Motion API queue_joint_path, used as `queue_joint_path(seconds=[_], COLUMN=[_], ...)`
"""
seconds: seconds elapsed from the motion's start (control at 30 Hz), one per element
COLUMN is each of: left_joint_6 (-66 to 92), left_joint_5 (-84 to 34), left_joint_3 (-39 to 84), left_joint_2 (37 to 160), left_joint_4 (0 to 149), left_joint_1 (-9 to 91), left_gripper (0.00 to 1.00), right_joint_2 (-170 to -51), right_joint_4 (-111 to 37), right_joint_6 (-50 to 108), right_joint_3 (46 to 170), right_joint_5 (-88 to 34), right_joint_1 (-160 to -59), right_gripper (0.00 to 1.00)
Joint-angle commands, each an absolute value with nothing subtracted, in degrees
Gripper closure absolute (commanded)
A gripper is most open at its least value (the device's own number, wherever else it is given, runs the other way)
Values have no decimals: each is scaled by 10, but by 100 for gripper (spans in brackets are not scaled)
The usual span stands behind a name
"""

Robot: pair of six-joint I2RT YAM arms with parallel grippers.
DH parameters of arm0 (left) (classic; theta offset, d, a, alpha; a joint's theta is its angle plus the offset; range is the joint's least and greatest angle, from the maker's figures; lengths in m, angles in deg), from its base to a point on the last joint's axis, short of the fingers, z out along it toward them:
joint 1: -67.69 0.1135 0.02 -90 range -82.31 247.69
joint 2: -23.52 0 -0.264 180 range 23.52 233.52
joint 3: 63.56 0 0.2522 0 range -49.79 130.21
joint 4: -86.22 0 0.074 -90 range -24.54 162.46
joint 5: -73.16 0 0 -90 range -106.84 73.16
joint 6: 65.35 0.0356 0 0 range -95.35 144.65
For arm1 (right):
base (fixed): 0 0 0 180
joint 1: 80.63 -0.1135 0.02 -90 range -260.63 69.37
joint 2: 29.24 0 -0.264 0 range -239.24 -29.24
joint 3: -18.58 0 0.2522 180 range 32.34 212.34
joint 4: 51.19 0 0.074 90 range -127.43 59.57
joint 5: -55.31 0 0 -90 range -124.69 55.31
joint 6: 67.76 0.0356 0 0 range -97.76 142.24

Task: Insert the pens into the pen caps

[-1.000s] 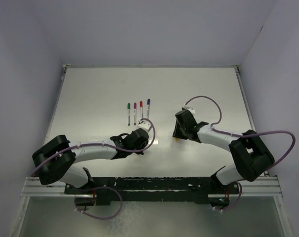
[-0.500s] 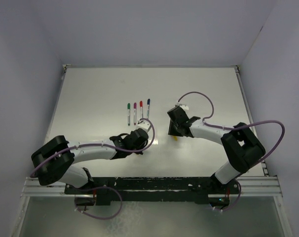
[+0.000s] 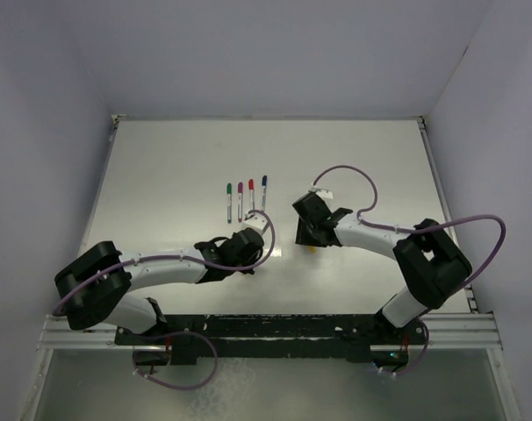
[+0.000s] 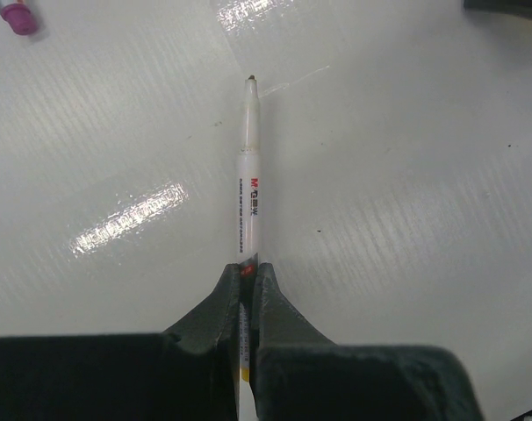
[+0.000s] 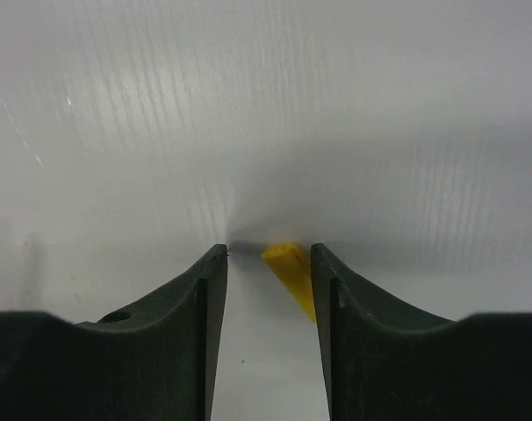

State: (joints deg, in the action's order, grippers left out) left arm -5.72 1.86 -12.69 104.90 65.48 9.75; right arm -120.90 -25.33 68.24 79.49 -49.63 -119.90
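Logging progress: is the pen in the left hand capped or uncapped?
Uncapped. The pen in the left hand shows a bare tip; the yellow cap lies apart, inside the open right hand.

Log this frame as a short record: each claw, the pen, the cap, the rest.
left claw: shut on a pen, bare tip pointing away
right claw: open, straddling the yellow cap
yellow cap: lying on the table, not gripped
other pens: four in a row, coloured ends away from the arms
step: pen and yellow cap not yet joined
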Motion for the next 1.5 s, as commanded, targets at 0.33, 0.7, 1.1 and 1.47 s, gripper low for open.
queue_joint_path(seconds=[0.33,0.7,1.1,1.47], left_joint_6=[-40,-44,-48,-58], left_joint_5=[34,42,49,54], left_joint_3=[-136,-149,-139,-140], left_joint_2=[1014,999,1003,1004], left_joint_4=[680,678,686,680], left_joint_1=[94,94,95,95], left_gripper=[100,100,100,100], right_joint_2=[-1227,-1232,-1237,-1257], right_joint_4=[89,-3,-78,-95], right_joint_6=[679,609,546,531], right_joint_3=[848,882,918,906], right_joint_5=[-525,-518,-516,-497], right_joint_1=[-1235,-1234,-1234,-1216], right_gripper=[55,60,54,61])
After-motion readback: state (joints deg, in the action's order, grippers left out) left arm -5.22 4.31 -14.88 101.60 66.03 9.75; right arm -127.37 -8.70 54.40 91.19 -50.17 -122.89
